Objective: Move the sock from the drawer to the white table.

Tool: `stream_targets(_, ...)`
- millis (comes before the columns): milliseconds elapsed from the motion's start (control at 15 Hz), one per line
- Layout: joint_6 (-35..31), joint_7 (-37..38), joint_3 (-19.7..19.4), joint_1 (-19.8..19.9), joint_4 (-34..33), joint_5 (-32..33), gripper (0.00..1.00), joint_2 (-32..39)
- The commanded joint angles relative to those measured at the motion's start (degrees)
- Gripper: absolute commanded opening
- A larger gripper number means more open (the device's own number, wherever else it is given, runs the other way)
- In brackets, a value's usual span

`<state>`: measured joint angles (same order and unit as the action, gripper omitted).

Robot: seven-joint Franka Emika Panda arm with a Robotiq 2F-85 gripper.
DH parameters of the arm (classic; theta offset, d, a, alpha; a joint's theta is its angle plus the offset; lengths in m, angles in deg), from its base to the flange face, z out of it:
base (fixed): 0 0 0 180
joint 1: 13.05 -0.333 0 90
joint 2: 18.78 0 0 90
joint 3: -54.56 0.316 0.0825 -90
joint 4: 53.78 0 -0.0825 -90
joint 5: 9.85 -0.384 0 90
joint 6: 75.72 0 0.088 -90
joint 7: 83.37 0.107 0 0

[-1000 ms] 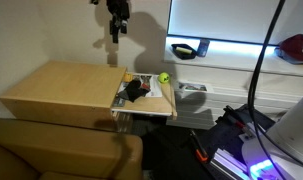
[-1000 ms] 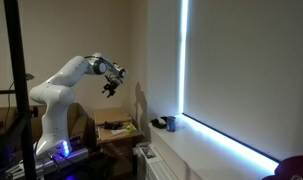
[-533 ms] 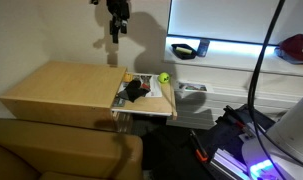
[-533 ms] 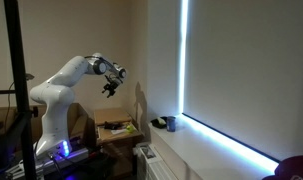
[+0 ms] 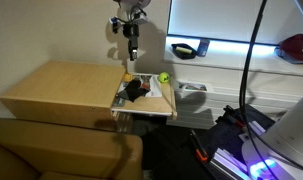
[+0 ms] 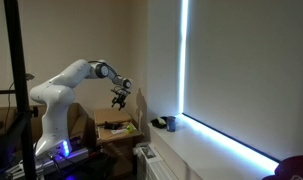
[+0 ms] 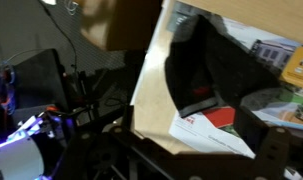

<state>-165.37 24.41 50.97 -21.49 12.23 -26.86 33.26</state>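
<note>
The claw (image 5: 132, 44) (jaws fully open) is held above the drawer (image 5: 143, 109); approach is judged in hand, and descent onto the sock (image 5: 137, 90) is required.

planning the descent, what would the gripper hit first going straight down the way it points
Probably the dark sock in the open drawer, which lies below the gripper; depth is unclear, so this is a guess.
</note>
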Motion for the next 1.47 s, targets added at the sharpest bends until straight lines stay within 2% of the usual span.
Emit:
stream_targets(0,-16.0,-0.4,-3.8,-2.6,12.2,-0.9,1.00,-2.3)
stream_targets(67,-19.1,-0.2,-0.5,-0.7,15.8,0.0,1.00,-3.1)
stream_targets(200,-17.7,-6.5,3.3,1.1,21.4,-2.2,1.00,-5.3)
stream_targets(333,-20.3,-9.8,4.6,0.4,26.5,-2.1,1.00,-7.5)
stream_targets(400,-16.5,-5.7,3.3,0.2,17.6,-0.9,1.00,-1.5)
stream_targets(667,-18.2,-7.7,4.3,-0.3,23.1,-1.2,1.00,-5.1)
stream_targets(1067,-35.3,-8.8,4.5,-3.5,32.6,0.5,1.00,-5.8)
stream_targets(1333,-44.1,-8.7,4.6,-5.1,37.9,0.6,1.00,-6.3)
stream_targets(1400,-44.3,-8.7,4.7,-5.1,38.4,0.6,0.90,-6.1)
